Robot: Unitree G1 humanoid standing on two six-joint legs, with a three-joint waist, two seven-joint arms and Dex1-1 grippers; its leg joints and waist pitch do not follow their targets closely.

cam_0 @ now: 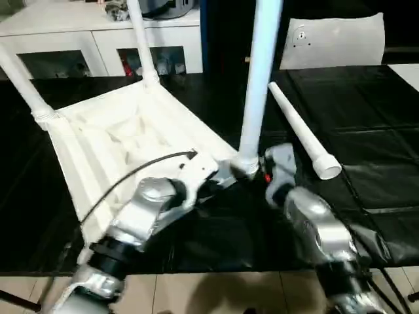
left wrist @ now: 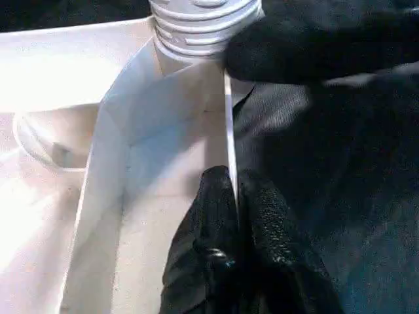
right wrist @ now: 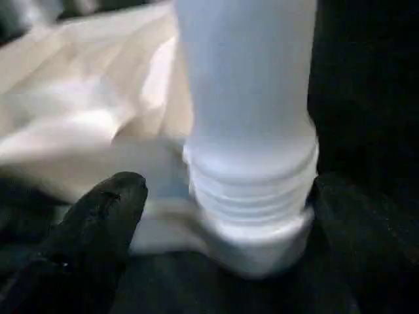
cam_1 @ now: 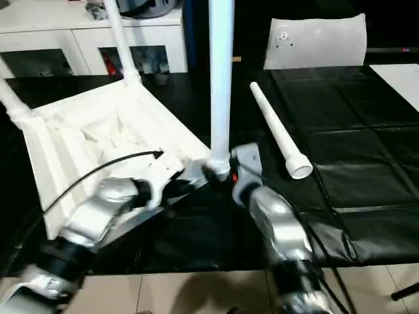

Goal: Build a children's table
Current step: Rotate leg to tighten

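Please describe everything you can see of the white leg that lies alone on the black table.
The loose leg is a long white tube, plastic by its look, tapered: narrow at the far end, widening to a flared open collar at the near end. It lies flat on the black-covered work table, slanting from far-left to near-right, to the right of the upside-down tabletop. It is not fitted in any socket. Neither gripper touches it; only the table cover does. The right gripper is near the upright leg beside it.
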